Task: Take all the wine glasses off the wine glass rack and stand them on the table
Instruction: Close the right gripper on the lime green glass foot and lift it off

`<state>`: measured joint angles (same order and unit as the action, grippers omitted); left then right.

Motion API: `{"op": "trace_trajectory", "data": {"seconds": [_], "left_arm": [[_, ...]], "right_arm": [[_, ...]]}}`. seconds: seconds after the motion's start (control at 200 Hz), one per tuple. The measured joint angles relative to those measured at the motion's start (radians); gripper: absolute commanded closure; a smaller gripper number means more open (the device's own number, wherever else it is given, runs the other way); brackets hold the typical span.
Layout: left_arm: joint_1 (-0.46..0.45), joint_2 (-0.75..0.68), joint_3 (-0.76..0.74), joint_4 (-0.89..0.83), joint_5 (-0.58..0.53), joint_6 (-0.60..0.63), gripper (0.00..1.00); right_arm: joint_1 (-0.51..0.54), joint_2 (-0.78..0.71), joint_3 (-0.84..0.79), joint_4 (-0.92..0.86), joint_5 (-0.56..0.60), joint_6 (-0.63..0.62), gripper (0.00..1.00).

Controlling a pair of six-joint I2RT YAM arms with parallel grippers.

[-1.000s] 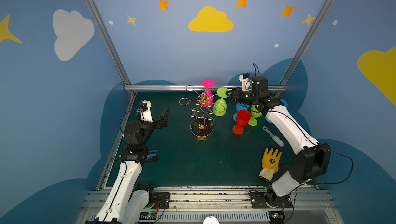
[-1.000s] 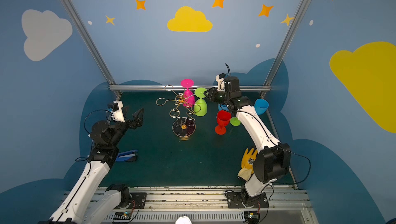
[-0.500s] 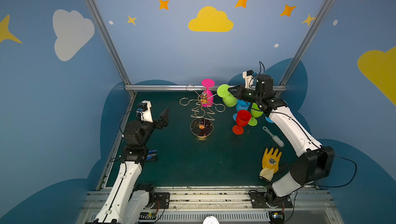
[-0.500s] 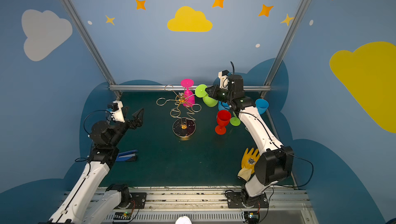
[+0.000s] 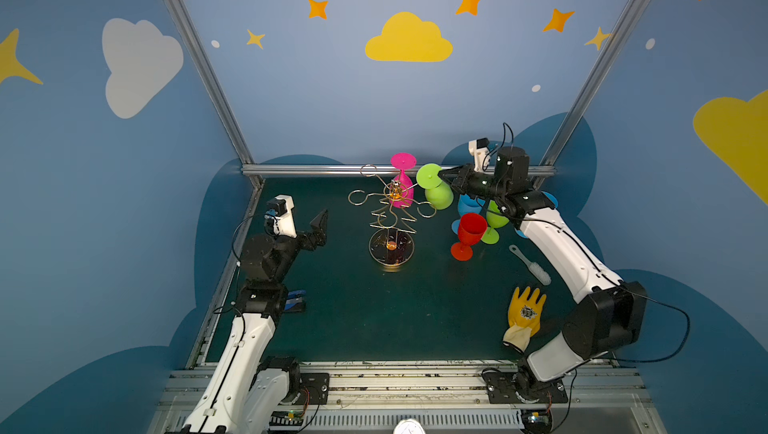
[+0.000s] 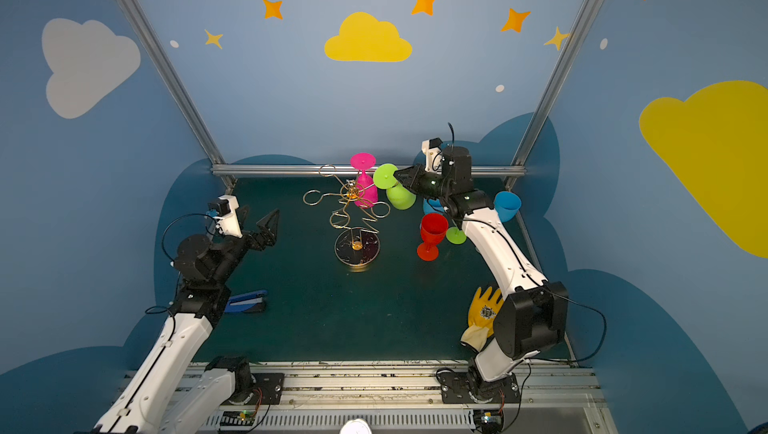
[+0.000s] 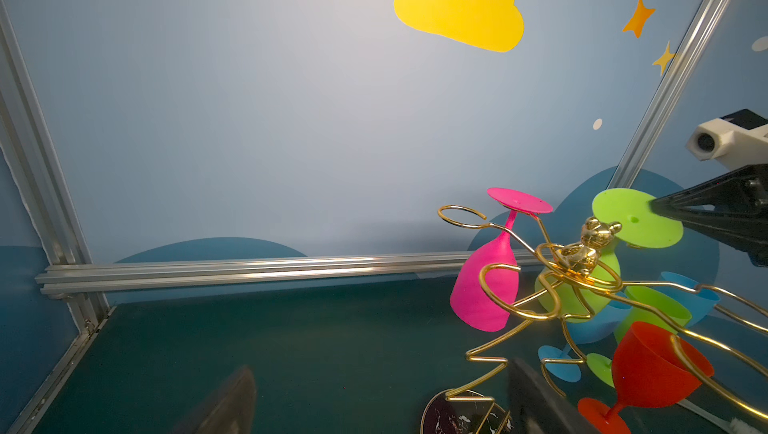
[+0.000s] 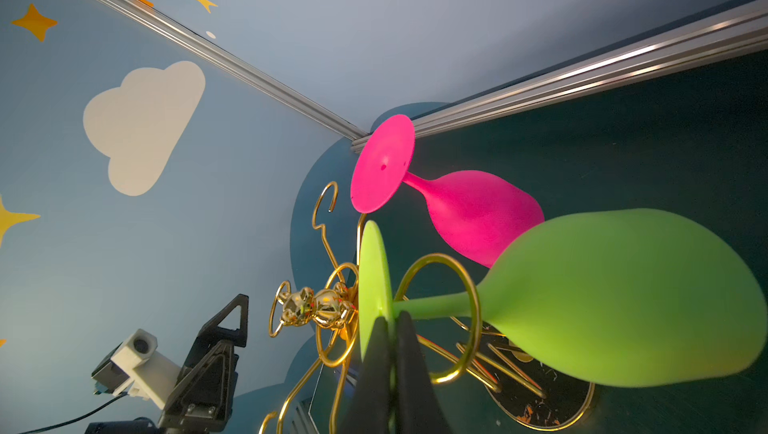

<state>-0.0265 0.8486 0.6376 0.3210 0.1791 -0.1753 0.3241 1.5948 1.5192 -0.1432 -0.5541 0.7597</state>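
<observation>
Right hand (image 5: 442,173) closed flat on the foot of the green wine glass (image 5: 439,196), just right of centre in both top views. The right wrist view shows its two fingers (image 8: 413,369) pinching the foot disc edge-on. The glass hangs tilted, foot up and to the left, bowl down and to the right, beside the top of the wine glass rack (image 5: 392,250). The rack stands mid-frame on the bench (image 5: 374,320). In the right wrist view a gold loop seems to ring the stem; the top views do not settle whether the stem is clear of it. A pink wine glass (image 5: 402,197) hangs inverted from a rear arm of the rack. Left hand (image 6: 257,220), at centre left, spread wide and empty; in the left wrist view its fingers are blurred at the lower edge. The blue glasses (image 6: 507,205) and a second green glass (image 5: 491,236) are partly hidden behind the right arm. A red glass (image 5: 469,229) stands upright in front of them.
</observation>
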Motion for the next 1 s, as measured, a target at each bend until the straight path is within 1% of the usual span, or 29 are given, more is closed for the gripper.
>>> {"op": "trace_trajectory", "data": {"seconds": [0.38,0.716,1.001], "left_arm": [[-0.001,-0.010,0.000,-0.005,0.000,0.000,0.07],[-0.002,-0.011,0.000,-0.007,-0.004,0.000,0.07],[-0.003,-0.011,0.000,-0.007,-0.007,0.000,0.07]], "right_arm": [[0.031,0.000,-0.011,0.027,-0.027,0.029,1.00],[0.052,-0.002,-0.054,0.039,-0.042,0.045,1.00],[0.049,-0.070,-0.133,0.045,-0.031,0.051,1.00]]}}
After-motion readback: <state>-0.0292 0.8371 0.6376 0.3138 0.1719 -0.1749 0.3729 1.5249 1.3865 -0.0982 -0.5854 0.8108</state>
